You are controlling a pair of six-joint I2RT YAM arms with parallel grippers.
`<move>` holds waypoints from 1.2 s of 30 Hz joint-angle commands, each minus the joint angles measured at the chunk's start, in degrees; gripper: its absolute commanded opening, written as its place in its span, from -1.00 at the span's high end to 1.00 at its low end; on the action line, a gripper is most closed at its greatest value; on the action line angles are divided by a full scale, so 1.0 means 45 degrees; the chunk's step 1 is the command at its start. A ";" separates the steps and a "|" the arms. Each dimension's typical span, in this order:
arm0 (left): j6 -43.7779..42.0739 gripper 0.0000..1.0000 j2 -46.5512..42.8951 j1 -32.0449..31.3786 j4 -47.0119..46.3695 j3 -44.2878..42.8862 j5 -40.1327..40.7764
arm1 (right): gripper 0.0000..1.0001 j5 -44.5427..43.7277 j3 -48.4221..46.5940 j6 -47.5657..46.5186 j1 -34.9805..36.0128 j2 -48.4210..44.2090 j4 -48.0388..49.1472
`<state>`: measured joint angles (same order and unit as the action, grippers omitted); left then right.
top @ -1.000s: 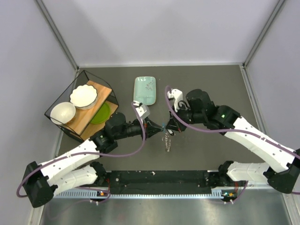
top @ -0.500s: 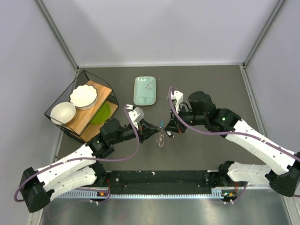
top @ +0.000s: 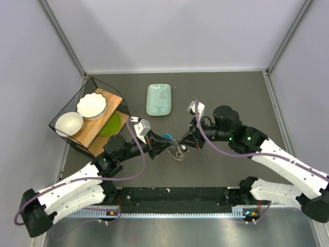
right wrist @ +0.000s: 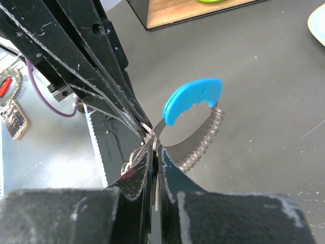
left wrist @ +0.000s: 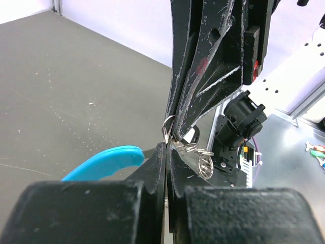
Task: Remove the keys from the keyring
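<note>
- Right now the left end effector (top: 165, 146) and the right end effector (top: 183, 143) meet tip to tip over the middle of the dark worktop (top: 231, 92).
- Both have their jaws pressed together, and each is clamped on the keyring (right wrist: 147, 130), one from either side.
- From the left wrist view, the thin metal loops of the ring cluster sit right at the pinch point, with a few loops spilling out just beyond the fingertips (left wrist: 161, 162).
- The blue tag (right wrist: 193, 98) sticks out beside the left arm's fingers, with a toothed silvery edge curving below it.
- The keys (top: 179, 154) dangle in a small silvery bunch just under the two tips; I cannot tell whether they touch the surface.
- Behind the pinch, well apart from it, lies a pale green dish (top: 159, 99).
- Off to the left stands a black wire basket (top: 68, 105) with a wooden board (top: 98, 126), two white bowls (top: 91, 105) and a green plate (top: 111, 125) inside.
</note>
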<state>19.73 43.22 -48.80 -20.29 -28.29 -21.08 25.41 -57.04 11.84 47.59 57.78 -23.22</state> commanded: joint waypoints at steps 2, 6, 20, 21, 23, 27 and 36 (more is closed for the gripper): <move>0.0421 1.00 -0.0757 0.0140 -0.2189 -0.0021 0.0192 | 1.00 -0.0706 0.0369 0.0045 -0.0264 -0.0340 -0.0113; 0.0421 1.00 -0.0777 0.0121 -0.2209 -0.0060 0.0212 | 1.00 -0.0763 0.0565 0.0202 -0.0283 -0.0379 0.0024; 0.0519 1.00 -0.0875 0.0121 -0.2404 -0.0079 0.0095 | 1.00 -0.0941 0.0878 0.0319 -0.0283 -0.0223 0.0473; 0.0519 1.00 -0.0855 0.0121 -0.2404 -0.0080 0.0075 | 1.00 -0.0862 0.0878 0.0377 -0.0283 -0.0165 0.0531; 0.0519 1.00 -0.0816 0.0121 -0.2443 -0.0080 0.0037 | 1.00 -0.0570 0.0917 0.0475 -0.0283 -0.0106 0.0765; 0.0499 1.00 -0.0777 0.0140 -0.2502 -0.0060 -0.0022 | 1.00 -0.0314 0.0956 0.0729 -0.0283 0.0050 0.0981; 0.0246 1.00 -0.0757 0.0121 -0.2463 -0.0040 0.0192 | 1.00 -0.0197 0.0839 0.1139 -0.0283 0.0714 0.1020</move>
<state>20.97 41.76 -48.42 -21.43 -27.51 -20.01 25.89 -53.98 16.36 47.44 58.74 -16.47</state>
